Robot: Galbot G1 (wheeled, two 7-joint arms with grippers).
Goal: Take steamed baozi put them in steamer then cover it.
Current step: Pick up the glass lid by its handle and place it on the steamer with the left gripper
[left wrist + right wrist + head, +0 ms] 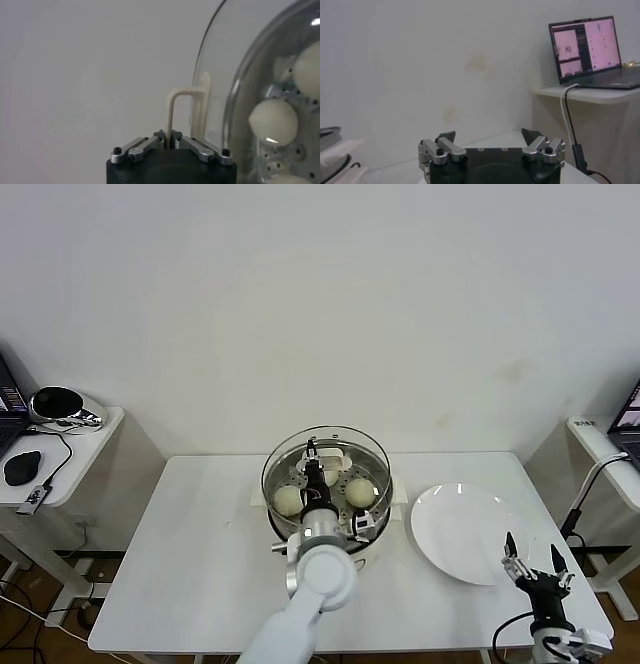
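Observation:
The steamer [383, 506], a shiny steel pot on a cream-white base, stands at the table's centre. The clear glass cover [352, 446] sits over it; I cannot tell if it rests on the rim. My left gripper [315, 456] is shut on the cover's cream-white handle [172, 107], with the glass [220, 75] beside it. Steamed baozi [288, 501] [360, 492] lie on the perforated tray, and they show through the glass in the left wrist view [273, 121]. My right gripper [535, 559] [489, 135] is open and empty, near the table's front right corner.
A flat white plate [465, 529] lies right of the steamer, just behind my right gripper. A side table [95, 434] with a mouse and cables stands at the left. A shelf with a laptop [585, 47] stands at the right.

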